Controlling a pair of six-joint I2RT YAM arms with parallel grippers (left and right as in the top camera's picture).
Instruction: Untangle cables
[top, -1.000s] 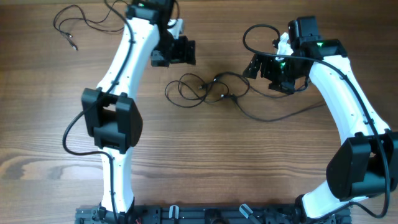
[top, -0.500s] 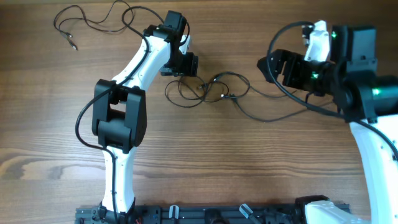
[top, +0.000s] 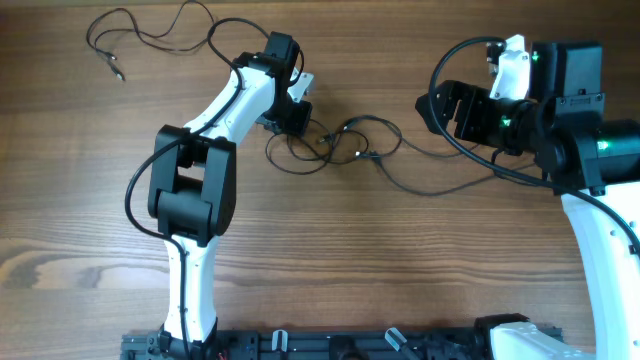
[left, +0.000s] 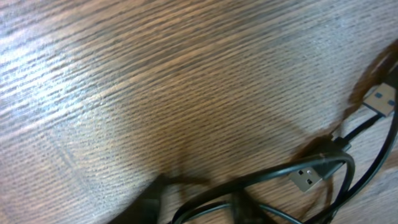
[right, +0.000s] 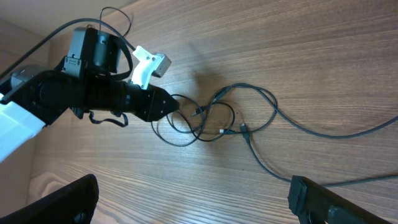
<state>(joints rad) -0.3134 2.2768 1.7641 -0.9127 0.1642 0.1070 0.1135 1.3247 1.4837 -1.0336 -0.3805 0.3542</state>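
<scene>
A tangle of thin black cables (top: 335, 145) lies mid-table, with two strands (top: 450, 183) trailing off to the right. My left gripper (top: 297, 115) is down on the tangle's left loops; in the right wrist view its jaws taper together onto a cable loop (right: 175, 107). The left wrist view is blurred: black cable loops (left: 280, 177) and two silver USB plugs (left: 306, 177) (left: 380, 99) lie close under it. My right gripper (top: 445, 108) hangs above the table right of the tangle, wide open (right: 199, 205), nothing between its fingers.
A separate thin cable (top: 140, 35) curls at the far left of the table, its plug end (top: 118, 72) pointing toward the near edge. The arm bases sit along the near edge (top: 330, 345).
My left gripper has dropped onto the tangle's left end and its jaws have narrowed. The right arm swung up and to the right a second ago and has held still since.
</scene>
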